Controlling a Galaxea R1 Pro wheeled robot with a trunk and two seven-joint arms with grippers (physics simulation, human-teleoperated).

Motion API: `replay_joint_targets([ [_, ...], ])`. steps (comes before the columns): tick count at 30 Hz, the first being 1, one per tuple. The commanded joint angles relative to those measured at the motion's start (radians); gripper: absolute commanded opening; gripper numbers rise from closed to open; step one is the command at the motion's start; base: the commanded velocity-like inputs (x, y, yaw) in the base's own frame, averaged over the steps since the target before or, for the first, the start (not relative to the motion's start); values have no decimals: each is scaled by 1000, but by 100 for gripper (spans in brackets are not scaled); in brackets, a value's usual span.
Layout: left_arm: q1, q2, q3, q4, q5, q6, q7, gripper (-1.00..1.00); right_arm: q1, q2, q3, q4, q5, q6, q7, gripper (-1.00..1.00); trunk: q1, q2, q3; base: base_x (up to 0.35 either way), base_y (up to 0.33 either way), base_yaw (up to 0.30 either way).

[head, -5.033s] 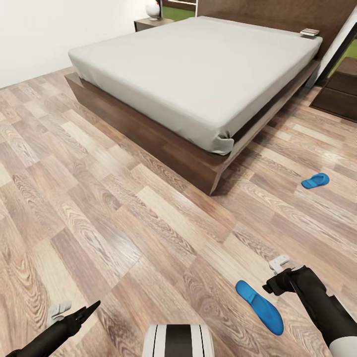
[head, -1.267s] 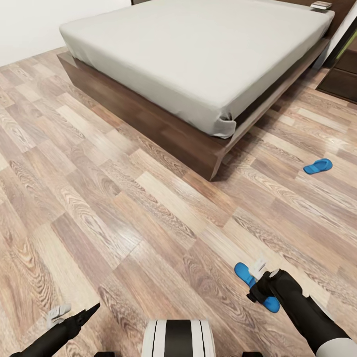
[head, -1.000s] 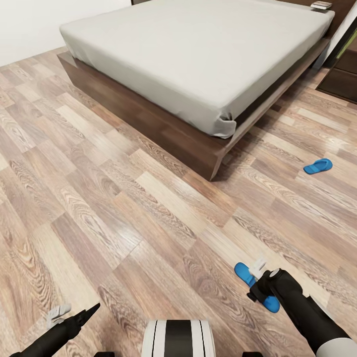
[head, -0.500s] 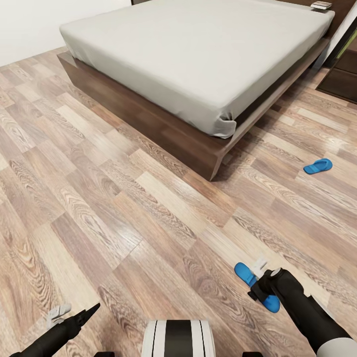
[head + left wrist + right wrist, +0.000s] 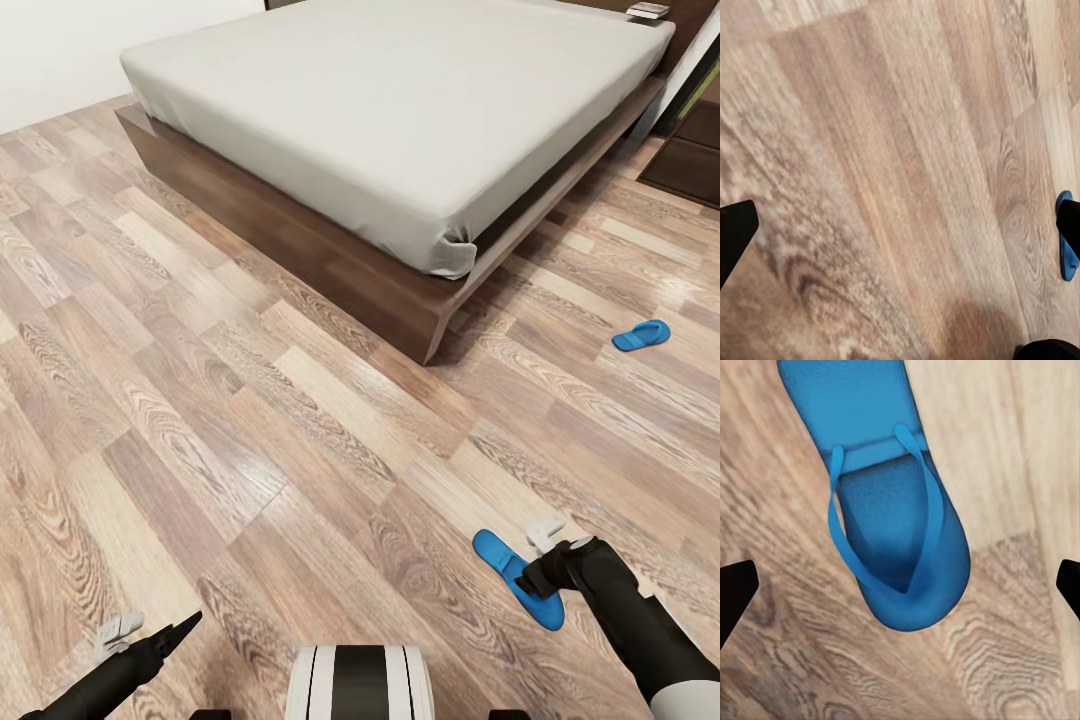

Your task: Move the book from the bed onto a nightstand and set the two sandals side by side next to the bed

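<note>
The near sandal [image 5: 517,578] lies flat on the wood-plank floor [image 5: 250,440], strap side up, well apart from the bed [image 5: 400,130] and in front of its near corner. In the right wrist view the same sandal [image 5: 889,521] shows its toe end and V-shaped strap, centred between the two dark fingertips at the frame edges. The right gripper [image 5: 545,560] hangs directly over the outer part of this sandal, fingers spread wide with the sandal between them; contact with the sole cannot be confirmed from these views.

The second sandal [image 5: 641,336] lies on the floor beside the right side of the bed, well apart from the first.

The book [image 5: 648,11] rests on the far right corner of the off-white mattress, near the headboard; its cover detail is too small to read. A dark brown nightstand [image 5: 690,150] stands just beyond that side of the bed.

The left gripper [image 5: 150,632] hovers low above bare floor at the near left, well apart from both sandals. In the left wrist view its fingertips sit at opposite edges, so the jaws are spread and hold nothing; a sliver of the near sandal [image 5: 1065,240] appears at the frame edge.
</note>
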Motion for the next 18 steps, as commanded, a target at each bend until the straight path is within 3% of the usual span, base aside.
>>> replay_joint_targets([
  [1, 0, 0, 1, 0, 7, 9, -1, 100, 0, -1, 1, -1, 11, 2, 8, 100, 0, 0, -1, 0, 0, 0],
  [6, 0, 0, 1, 0, 7, 9, -1, 100, 0, -1, 1, -1, 12, 2, 8, 100, 0, 0, -1, 0, 0, 0],
  [18, 0, 0, 1, 0, 7, 9, -1, 100, 0, -1, 1, -1, 12, 2, 8, 100, 5, -3, -47, 0, 0, 0],
])
